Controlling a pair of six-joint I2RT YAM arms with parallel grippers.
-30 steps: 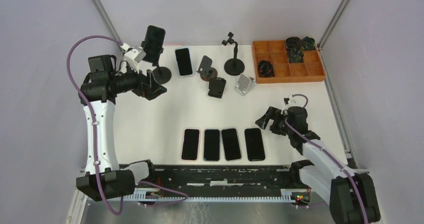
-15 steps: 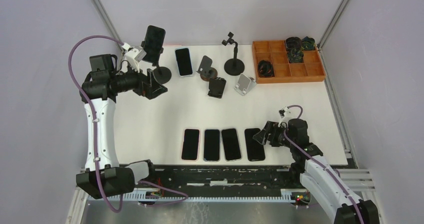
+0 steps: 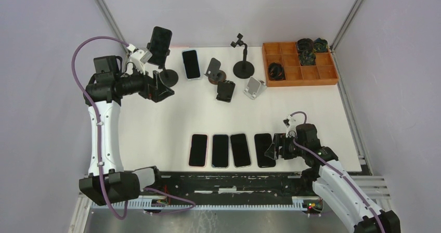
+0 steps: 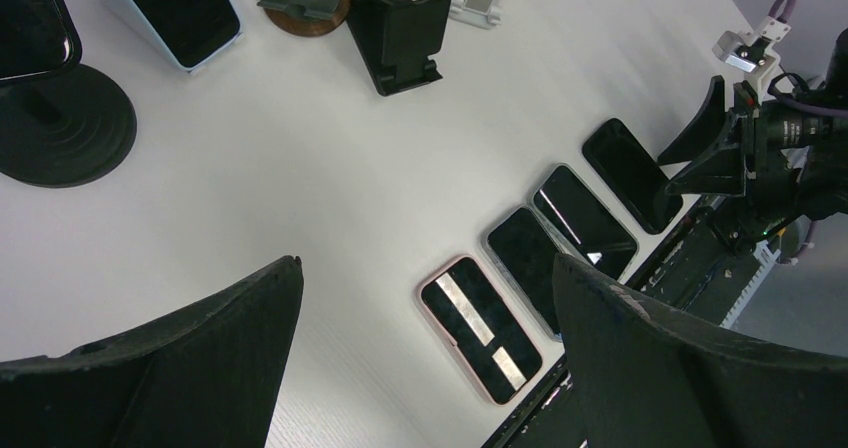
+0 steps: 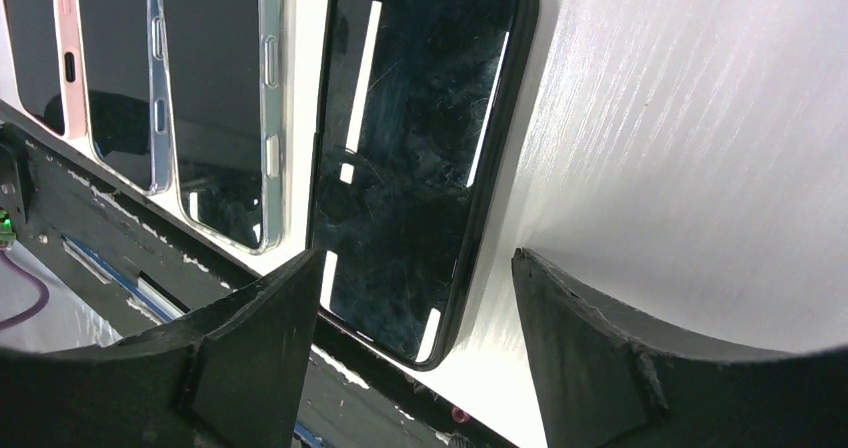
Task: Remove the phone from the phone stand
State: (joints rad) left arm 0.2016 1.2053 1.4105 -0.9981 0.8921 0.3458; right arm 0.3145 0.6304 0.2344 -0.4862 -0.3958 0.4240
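Phone (image 3: 159, 46) sat clamped upright and tilted in the phone stand (image 3: 167, 77) at the far-left corner of the worktop, raised on its stem above the round black base. Left gripper (image 3: 165, 89) was just beside that base on its near-left side, lower than the phone, jaws spread wide and holding nothing. The left wrist view confirmed this, with both fingers (image 4: 200, 368) far apart and the base and the phone's lower edge (image 4: 30, 18) showing at the upper-left of that frame. Right gripper (image 3: 271, 149) hung low by the near edge, jaws likewise spread and empty, straddling the rightmost phone (image 5: 410, 168) of a row of four phones (image 3: 230, 150) lying flat, screens up. One further handset (image 3: 191, 64) lay flat near the far edge beside the occupied stand. Three small desk stands (image 3: 225, 91) and a tall clamp stand (image 3: 242, 61) stood unloaded mid-far, and an orange tray (image 3: 300, 80) sat at the far-right corner. Judgement: step in hand was the right gripper closing on the rightmost flat phone, not yet gripped, and the left arm was idle. Next move would call for closing the right gripper further on that phone. The stand looked light on its stem, so an off-axis pull could tip it. The right arm was well apart and could not brace the base from where it was.
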